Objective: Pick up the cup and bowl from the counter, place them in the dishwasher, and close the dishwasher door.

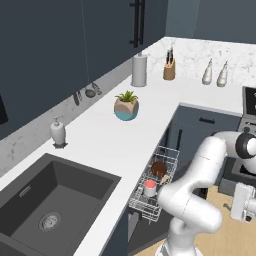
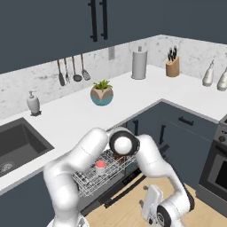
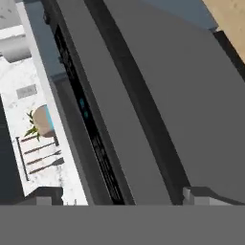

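Observation:
The salmon-red cup (image 1: 150, 188) (image 2: 100, 166) and the dark reddish-brown bowl (image 1: 159, 168) (image 2: 118, 156) both sit in the white wire rack (image 1: 141, 202) (image 2: 88, 182) pulled out of the dishwasher. The dishwasher door (image 2: 116, 191) (image 3: 162, 95) hangs open below the rack. My gripper (image 1: 243, 204) (image 2: 149, 203) (image 3: 122, 196) is low, beyond the door's outer edge, near the wooden floor. It is open and holds nothing; in the hand view its fingertips (image 3: 47, 197) stand wide apart facing the dark door panel.
On the white counter (image 1: 105, 145) stand a potted plant (image 1: 126, 106) (image 2: 102, 93), a soap dispenser (image 1: 58, 132), a paper-towel roll (image 1: 139, 70) and a knife block (image 1: 169, 69). The dark sink (image 1: 45, 200) is at the left. A black oven (image 2: 215, 168) stands to the right.

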